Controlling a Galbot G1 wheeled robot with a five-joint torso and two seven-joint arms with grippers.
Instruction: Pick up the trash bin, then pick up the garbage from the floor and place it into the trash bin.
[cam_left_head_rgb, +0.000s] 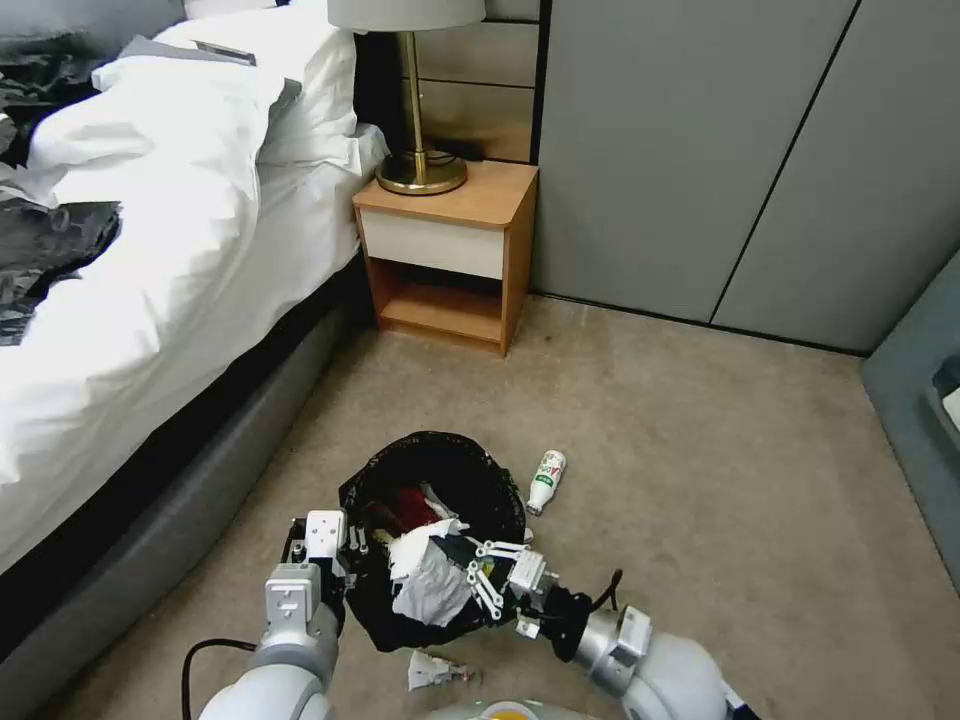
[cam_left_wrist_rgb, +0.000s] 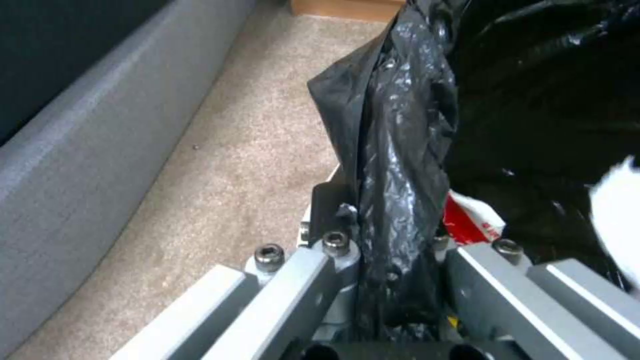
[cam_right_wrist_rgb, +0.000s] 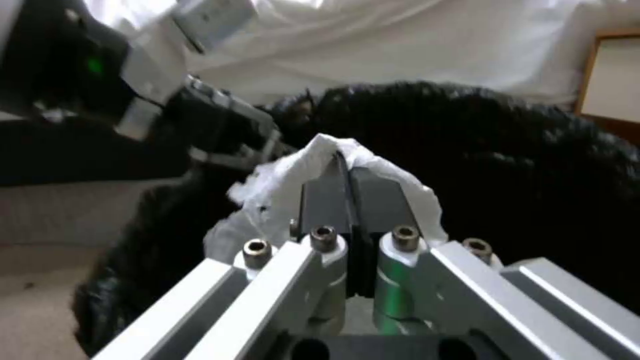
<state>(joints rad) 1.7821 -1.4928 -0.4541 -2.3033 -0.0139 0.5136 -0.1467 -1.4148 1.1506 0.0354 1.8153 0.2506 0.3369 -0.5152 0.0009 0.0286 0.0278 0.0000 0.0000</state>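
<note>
The trash bin (cam_left_head_rgb: 400, 475), lined with a crinkled black bag, is held just off the carpet in front of me. My left gripper (cam_left_head_rgb: 347, 545) is shut on its near-left rim, and the bag fold (cam_left_wrist_rgb: 393, 150) shows pinched between the fingers (cam_left_wrist_rgb: 327, 200). My right gripper (cam_left_head_rgb: 472, 573) is shut on a white tissue (cam_left_head_rgb: 425, 580) over the bin's near edge; the tissue (cam_right_wrist_rgb: 267, 190) wraps the closed fingertips. A red packet (cam_left_wrist_rgb: 470, 225) lies inside the bin. A small plastic bottle (cam_left_head_rgb: 546, 480) lies on the floor right of the bin. A white wrapper (cam_left_head_rgb: 436, 670) lies on the carpet near my base.
The bed (cam_left_head_rgb: 150, 250) with its grey base runs along the left. A wooden nightstand (cam_left_head_rgb: 450, 250) with a brass lamp (cam_left_head_rgb: 415, 110) stands behind the bin. Grey wardrobe doors (cam_left_head_rgb: 740, 150) close off the back. Open carpet (cam_left_head_rgb: 720, 480) lies to the right.
</note>
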